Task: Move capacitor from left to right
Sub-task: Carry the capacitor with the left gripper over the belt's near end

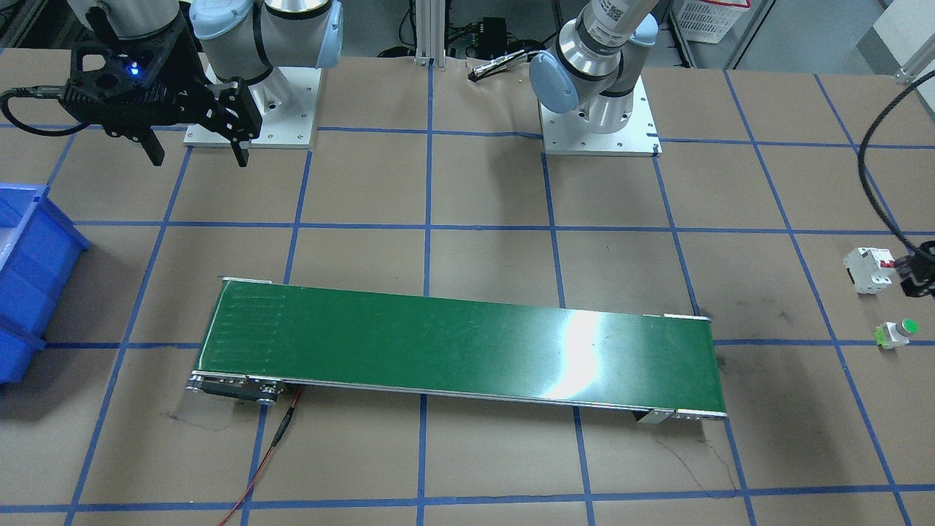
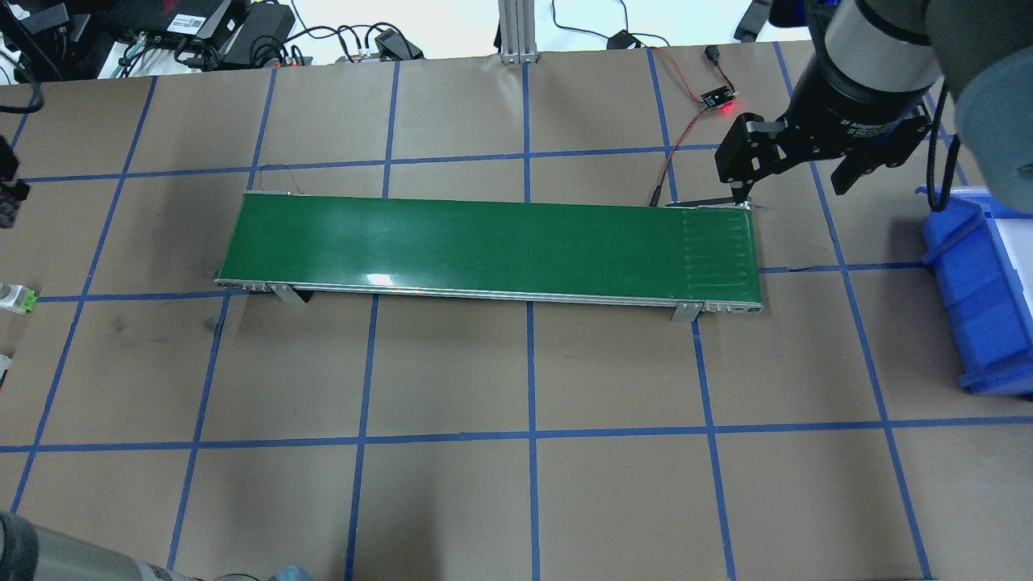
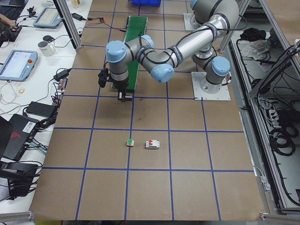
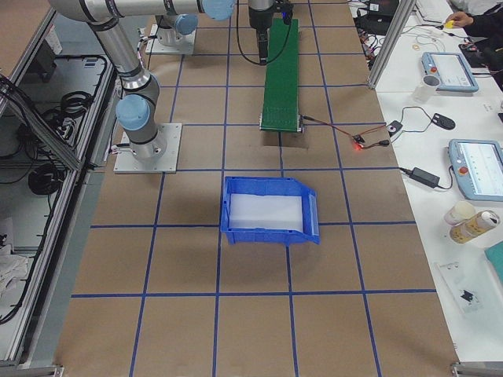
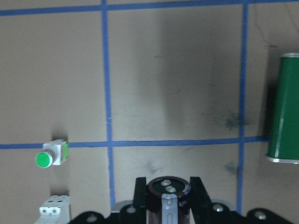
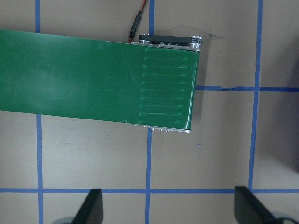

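Observation:
In the left wrist view my left gripper point(image 5: 168, 192) is shut on the capacitor point(image 5: 169, 187), a dark stubby cylinder with a maroon tint and two silver terminals on its end. It holds the capacitor above the brown table, just off the left end of the green conveyor belt point(image 5: 285, 107). The left gripper also shows at the edge of the front view point(image 1: 922, 272) and in the exterior left view point(image 3: 120, 93). My right gripper point(image 2: 795, 179) is open and empty, and hovers by the belt's right end point(image 2: 726, 242). Its fingers point(image 6: 92, 210) show in the right wrist view.
A white circuit breaker with a red switch point(image 1: 869, 269) and a green-capped push button point(image 1: 898, 332) lie on the table near the left gripper. A blue bin point(image 2: 980, 298) stands at the robot's right. A red wire point(image 2: 686, 129) runs to the belt's far right corner.

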Robot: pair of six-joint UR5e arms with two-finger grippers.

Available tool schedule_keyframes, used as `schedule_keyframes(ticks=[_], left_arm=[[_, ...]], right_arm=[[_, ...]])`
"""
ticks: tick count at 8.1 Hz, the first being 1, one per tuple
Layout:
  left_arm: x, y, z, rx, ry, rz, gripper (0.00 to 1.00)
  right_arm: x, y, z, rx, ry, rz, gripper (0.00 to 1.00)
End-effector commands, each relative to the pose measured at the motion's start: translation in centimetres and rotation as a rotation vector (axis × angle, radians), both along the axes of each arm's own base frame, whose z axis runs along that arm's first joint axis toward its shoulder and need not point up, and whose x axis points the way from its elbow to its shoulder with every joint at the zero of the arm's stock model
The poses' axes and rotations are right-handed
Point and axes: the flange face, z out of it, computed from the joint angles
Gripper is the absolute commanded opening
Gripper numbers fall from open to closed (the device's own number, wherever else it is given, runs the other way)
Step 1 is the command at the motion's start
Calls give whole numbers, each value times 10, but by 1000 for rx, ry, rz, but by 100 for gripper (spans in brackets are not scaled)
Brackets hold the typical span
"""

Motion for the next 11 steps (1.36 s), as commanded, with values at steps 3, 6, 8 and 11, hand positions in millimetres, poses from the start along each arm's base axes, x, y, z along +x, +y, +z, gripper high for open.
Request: schedule_keyframes(ticks=[3, 6, 8, 11], left_arm=[[-159, -74, -57, 46, 19, -134, 0], [-218, -84, -106, 90, -15, -123, 0], [-241, -74, -113, 107, -8, -112, 0], [-246, -75, -133, 114, -2, -115, 0]], right_arm=[[0, 2, -9, 17, 4, -2, 100], [0, 2, -9, 17, 4, -2, 100], [0, 2, -9, 17, 3, -2, 100], [0, 2, -9, 17, 3, -2, 100]])
